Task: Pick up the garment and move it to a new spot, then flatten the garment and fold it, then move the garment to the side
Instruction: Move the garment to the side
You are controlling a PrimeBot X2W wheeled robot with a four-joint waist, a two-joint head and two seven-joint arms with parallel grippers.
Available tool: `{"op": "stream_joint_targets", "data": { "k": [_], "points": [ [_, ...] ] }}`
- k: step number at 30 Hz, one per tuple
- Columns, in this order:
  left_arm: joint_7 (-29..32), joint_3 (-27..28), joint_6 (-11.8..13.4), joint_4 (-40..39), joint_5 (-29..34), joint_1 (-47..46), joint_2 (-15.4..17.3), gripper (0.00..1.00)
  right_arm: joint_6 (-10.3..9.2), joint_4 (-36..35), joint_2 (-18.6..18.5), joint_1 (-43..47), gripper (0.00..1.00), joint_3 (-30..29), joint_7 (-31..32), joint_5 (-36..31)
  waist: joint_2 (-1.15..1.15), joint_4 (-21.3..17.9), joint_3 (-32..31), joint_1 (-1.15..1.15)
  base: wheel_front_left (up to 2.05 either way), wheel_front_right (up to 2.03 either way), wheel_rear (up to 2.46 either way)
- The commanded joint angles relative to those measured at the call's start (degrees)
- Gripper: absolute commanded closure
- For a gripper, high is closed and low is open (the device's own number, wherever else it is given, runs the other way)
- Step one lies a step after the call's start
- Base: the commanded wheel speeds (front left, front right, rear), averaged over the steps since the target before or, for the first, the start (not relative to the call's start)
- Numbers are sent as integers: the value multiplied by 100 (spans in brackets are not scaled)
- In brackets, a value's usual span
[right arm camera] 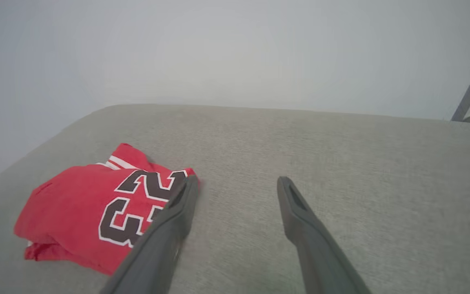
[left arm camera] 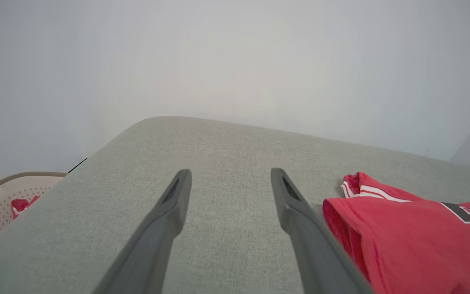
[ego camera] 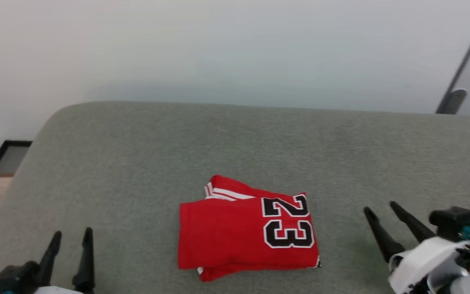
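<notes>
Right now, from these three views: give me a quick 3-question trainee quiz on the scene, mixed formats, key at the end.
1. True or false: the garment lies folded on the grey surface, and neither gripper touches it.
2. Relative to the left gripper and the right gripper in the head view, the garment sits: A) beyond the left one; B) between them; C) beyond the right one.
3. Fill in: both grippers are ____ and hold nothing.
Key: 1 true; 2 B; 3 open.
</notes>
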Motion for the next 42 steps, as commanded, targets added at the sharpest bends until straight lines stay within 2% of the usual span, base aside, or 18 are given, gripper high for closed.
{"op": "stream_joint_targets", "data": {
  "k": [1,8,16,21,30,31,32,42],
  "points": [
    [-1,-27,15,8,49,-58,-21,0,-10,2,14,-104,0,74,60,49,0,255,75,0,0,0,0],
    [-13,-216,11,83,70,-208,-91,0,-10,230,0,-552,0,615,783,357,0,755,285,0,0,0,0],
    [-28,-379,-10,223,35,-449,-146,0,-10,727,-54,-919,0,768,1609,503,0,1168,579,0,0,0,0],
    [-39,-451,-18,314,18,-596,-188,0,-10,1084,43,-1005,0,687,2324,519,0,1318,739,0,0,0,0],
    [-37,-404,-19,347,8,-716,-261,0,-11,1365,202,-1048,0,583,3458,456,0,1363,906,0,0,0,0],
    [-32,-400,-20,346,15,-725,-271,0,-11,1385,213,-1059,38,610,3608,451,0,1364,913,0,0,0,0],
    [-32,-397,-21,347,17,-731,-280,0,-10,1369,224,-1060,100,652,3714,427,0,1366,920,0,0,0,0],
    [-33,-374,-27,303,53,-831,-254,0,-10,717,24,-1335,100,429,4154,306,0,1244,973,0,0,0,0]
  ]
}}
